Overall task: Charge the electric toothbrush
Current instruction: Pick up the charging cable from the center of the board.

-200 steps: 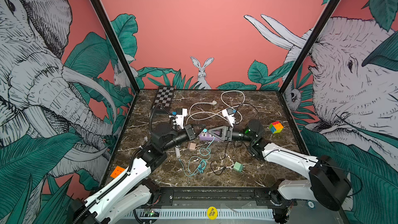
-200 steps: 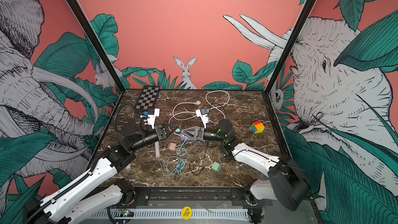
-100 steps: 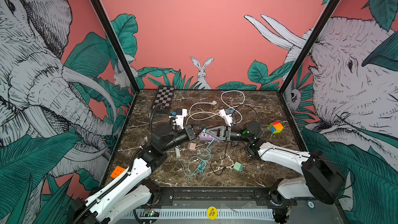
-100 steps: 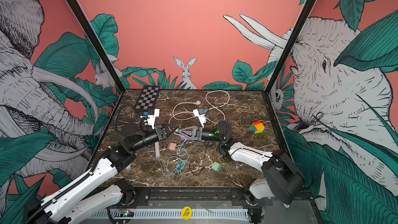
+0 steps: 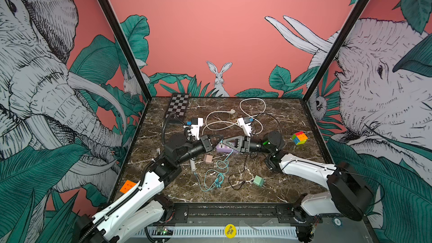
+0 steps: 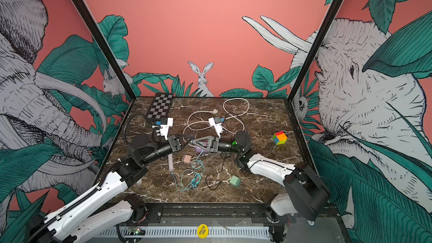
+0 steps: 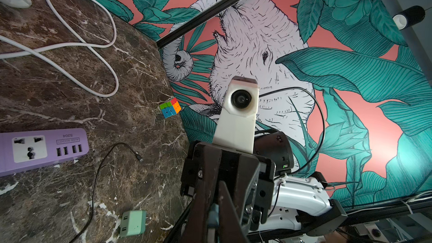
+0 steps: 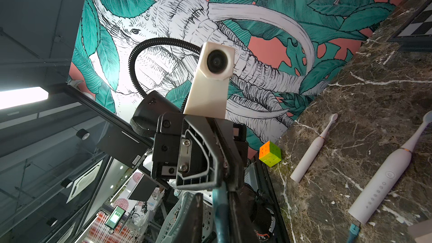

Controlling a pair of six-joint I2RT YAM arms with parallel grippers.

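On the dark marble table (image 5: pixel 292 113) we see the purple power strip (image 5: pixel 221 147) lying in the middle. The wall socket (image 7: pixel 29 149) and the four USB ports (image 7: pixel 69 148) that the left wrist view shows stand free. Next in size, the white electric toothbrush (image 5: pixel 192 165) lies flat near the strip, on its front-left side. In the right wrist view one end of the teal cable (image 8: pixel 353 231) sits at the toothbrush's base; we cannot tell if it is fully pushed in. The left gripper (image 5: pixel 219 138) is closed on this cable and meets the right gripper (image 5: pixel 225 140) tip to tip. The right jaws stand narrow around the same cable; whether they pinch it we cannot tell. A small green adapter (image 5: pixel 258 181) lies apart, nearer the front edge.
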